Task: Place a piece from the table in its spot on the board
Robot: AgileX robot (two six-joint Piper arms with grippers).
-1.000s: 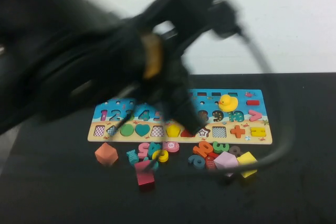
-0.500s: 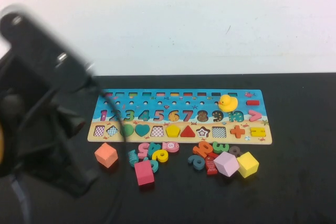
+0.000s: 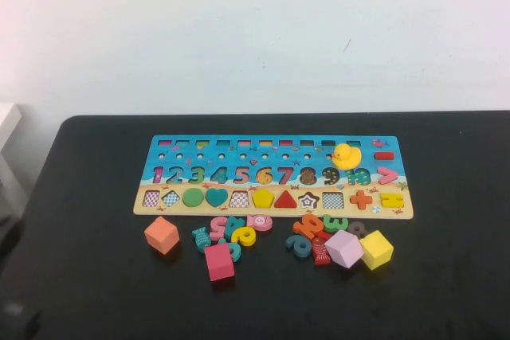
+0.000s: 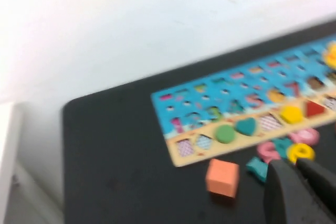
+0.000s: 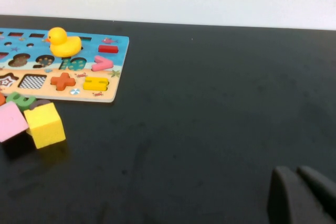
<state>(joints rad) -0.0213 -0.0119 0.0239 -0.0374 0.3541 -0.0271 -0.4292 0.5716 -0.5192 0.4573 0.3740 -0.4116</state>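
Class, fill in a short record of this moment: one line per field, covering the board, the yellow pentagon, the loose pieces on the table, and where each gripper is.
Board: the board lies flat on the table.
Pentagon: the piece sits in its place in the shape row, between a checkered recess and the red triangle.
Loose pieces: orange cube, yellow cube and number pieces lie in front of the board.
Left gripper: left gripper shut, above the table well left of the orange cube.
Right gripper: right gripper shut, over bare table right of the board.
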